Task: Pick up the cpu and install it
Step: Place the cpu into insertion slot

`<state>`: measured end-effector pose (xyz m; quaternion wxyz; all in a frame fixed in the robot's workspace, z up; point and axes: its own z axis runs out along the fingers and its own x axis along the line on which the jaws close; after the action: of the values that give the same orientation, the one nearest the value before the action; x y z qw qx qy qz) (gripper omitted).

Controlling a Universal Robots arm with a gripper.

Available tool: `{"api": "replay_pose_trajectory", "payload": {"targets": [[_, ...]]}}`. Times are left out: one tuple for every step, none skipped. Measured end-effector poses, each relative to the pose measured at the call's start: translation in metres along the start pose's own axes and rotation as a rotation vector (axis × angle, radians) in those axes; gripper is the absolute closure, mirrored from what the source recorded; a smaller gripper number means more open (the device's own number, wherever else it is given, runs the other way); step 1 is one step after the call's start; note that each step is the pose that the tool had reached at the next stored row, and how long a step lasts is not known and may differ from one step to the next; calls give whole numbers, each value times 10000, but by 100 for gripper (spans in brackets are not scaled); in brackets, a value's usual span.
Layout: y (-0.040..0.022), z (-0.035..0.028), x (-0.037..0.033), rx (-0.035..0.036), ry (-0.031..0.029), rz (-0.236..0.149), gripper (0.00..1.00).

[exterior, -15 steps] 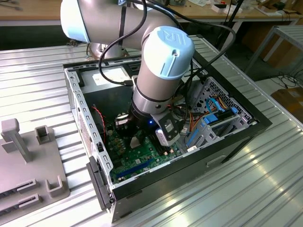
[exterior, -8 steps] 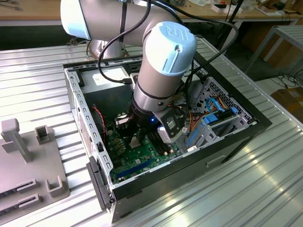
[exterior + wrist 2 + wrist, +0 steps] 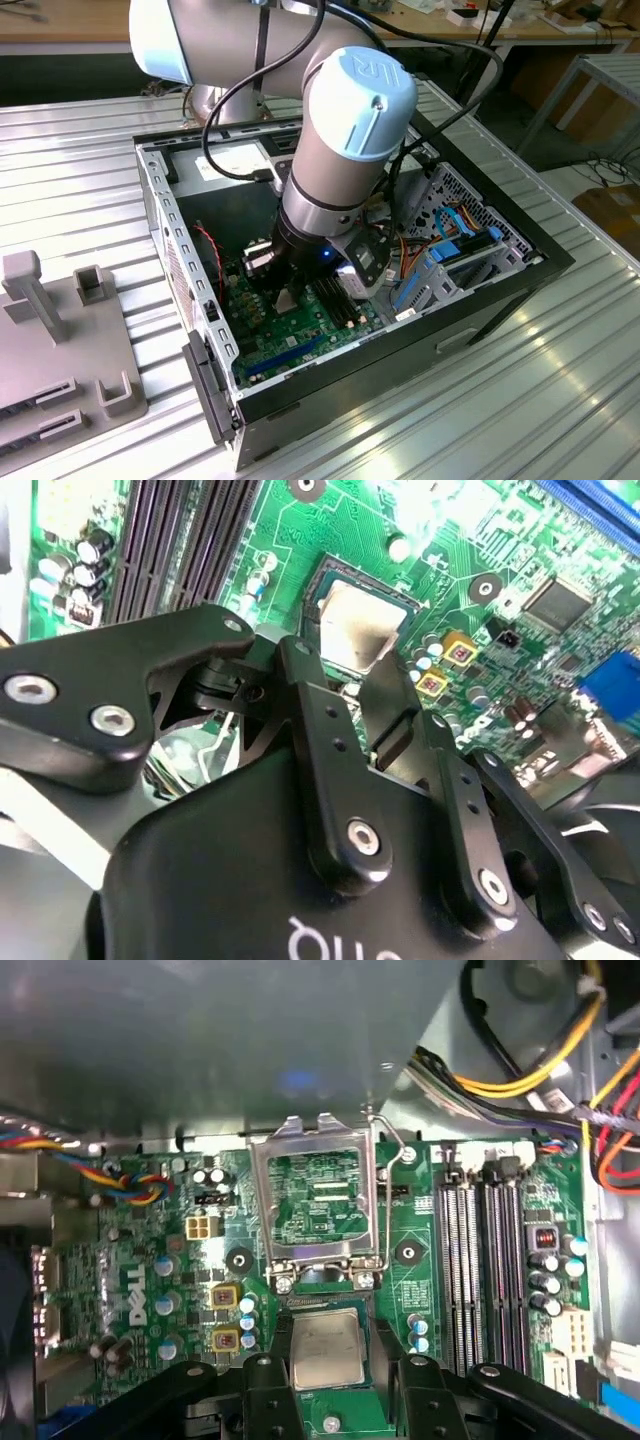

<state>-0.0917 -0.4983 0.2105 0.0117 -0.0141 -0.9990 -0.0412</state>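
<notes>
One arm reaches down into the open computer case point(image 3: 160, 200) on the ribbed metal table point(image 3: 70, 150), and its hand point(image 3: 288, 298) hangs low over the green motherboard point(image 3: 300, 335). In the first wrist view the cpu point(image 3: 325, 1348), pale and silvery-beige, lies flat inside the dark square of the socket, directly under the hand point(image 3: 330, 1365). The second wrist view shows the same chip point(image 3: 365, 628) framed by the socket point(image 3: 322, 590) rim, with the hand point(image 3: 345, 675) straddling its near edge. I cannot tell whether the hand grips the cpu or has let go of it.

Beyond the socket, the silver retention frame point(image 3: 263, 1200) stands flipped open with its wire lever point(image 3: 384, 1200) raised beside it. The memory slots point(image 3: 470, 1260) run alongside, apart from the chip.

The step in hand looks like seating the chip. To do it well, I judge the cpu should be kept level, with its edges square to the socket walls, and allowed to settle under its own weight. A sideways slide or a downward press would likely bend the fine contacts beneath. One lifted corner would point to misalignment. The hand also needs to stay clear of the upright frame and lever. From here the chip's edges look parallel to the rim, which is promising, though whether it sits fully down is hidden
</notes>
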Motion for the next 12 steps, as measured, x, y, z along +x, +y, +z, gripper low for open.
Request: {"api": "replay_pose_trajectory", "payload": {"targets": [[-16,-2,0,2,3,-27,56],[-33,-4,0,3,5,-34,56],[-54,-5,-1,2,5,-37,56],[-85,-8,-2,2,4,-40,56],[-106,-10,-2,3,4,-41,56],[-122,-11,-2,3,5,-43,56],[-134,-12,-3,2,4,-44,56],[-150,-13,-3,3,5,-44,56],[-166,-15,-3,2,5,-45,56],[-193,-17,-4,2,5,-47,56],[-214,-18,-5,2,5,-49,56],[-224,-19,-5,2,5,-51,56]]}}
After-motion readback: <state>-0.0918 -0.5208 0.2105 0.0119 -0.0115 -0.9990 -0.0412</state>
